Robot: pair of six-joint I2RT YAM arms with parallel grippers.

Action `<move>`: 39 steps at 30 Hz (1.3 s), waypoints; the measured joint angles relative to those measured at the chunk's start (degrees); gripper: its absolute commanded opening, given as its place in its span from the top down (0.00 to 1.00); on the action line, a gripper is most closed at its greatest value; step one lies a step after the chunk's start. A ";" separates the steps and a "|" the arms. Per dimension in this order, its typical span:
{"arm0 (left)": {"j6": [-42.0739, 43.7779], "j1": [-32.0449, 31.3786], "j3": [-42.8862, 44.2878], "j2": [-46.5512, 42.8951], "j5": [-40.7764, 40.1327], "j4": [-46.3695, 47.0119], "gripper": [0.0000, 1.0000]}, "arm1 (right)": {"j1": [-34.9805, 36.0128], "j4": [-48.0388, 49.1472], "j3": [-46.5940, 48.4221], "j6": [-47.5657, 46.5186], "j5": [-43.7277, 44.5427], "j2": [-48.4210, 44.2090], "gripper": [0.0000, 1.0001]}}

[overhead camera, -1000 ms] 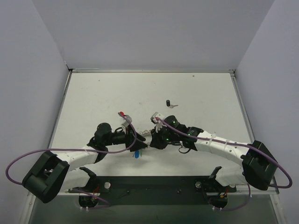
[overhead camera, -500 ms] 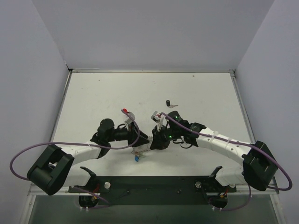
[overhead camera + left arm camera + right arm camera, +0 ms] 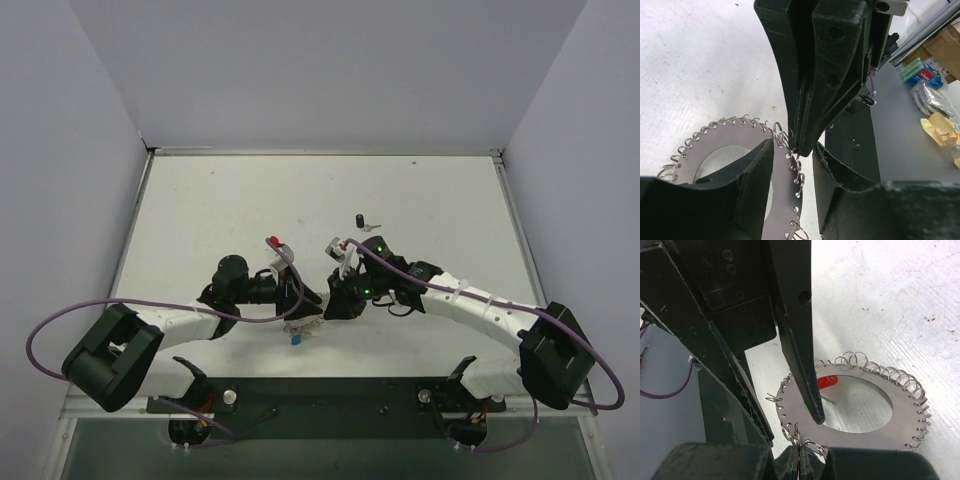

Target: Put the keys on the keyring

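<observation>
In the top view, the left arm comes in from the lower left corner, a purple cable (image 3: 45, 335) looping off it. The left gripper (image 3: 306, 300) sits just left of the frame's centre, low over the white table (image 3: 200, 220).

In the left wrist view its two fingers (image 3: 752, 185) stand apart at the bottom of the frame. The keyring (image 3: 715, 142), a flat silvery ring edged with small wire coils, lies across the lower left, and its right-hand band falls in the gap between them. The left finger covers part of the band and a strip of table shows beside the right finger. Whether they press on the ring cannot be told.

A blue key (image 3: 296, 340) hangs from the keyring just below the two grippers in the top view.

The right gripper (image 3: 336, 300) meets the left one nose to nose at the centre. In the left wrist view its fingers come down from the top of the frame, pressed together, and their tip pinches the ring's coiled rim. In the right wrist view the same coils bunch at the closed fingertips at the bottom edge, and the ring spreads to the right over the table. A red key (image 3: 828, 382) shows through the ring's hole in that view.

A black key (image 3: 359, 219) lies apart, above and right of the grippers, its silver blade pointing right.
</observation>
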 measured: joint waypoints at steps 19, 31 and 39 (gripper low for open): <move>1.95 -0.09 -0.81 0.55 0.85 -0.85 0.69 | -0.39 -0.02 0.00 0.04 0.66 -0.90 1.00; 2.29 -1.20 -0.79 1.95 0.68 -0.52 1.00 | -0.48 -0.09 0.00 0.28 1.33 -1.31 1.00; 1.42 -1.46 -0.76 1.95 -0.13 0.63 1.00 | -0.50 -0.31 -0.13 0.90 2.95 -1.92 0.63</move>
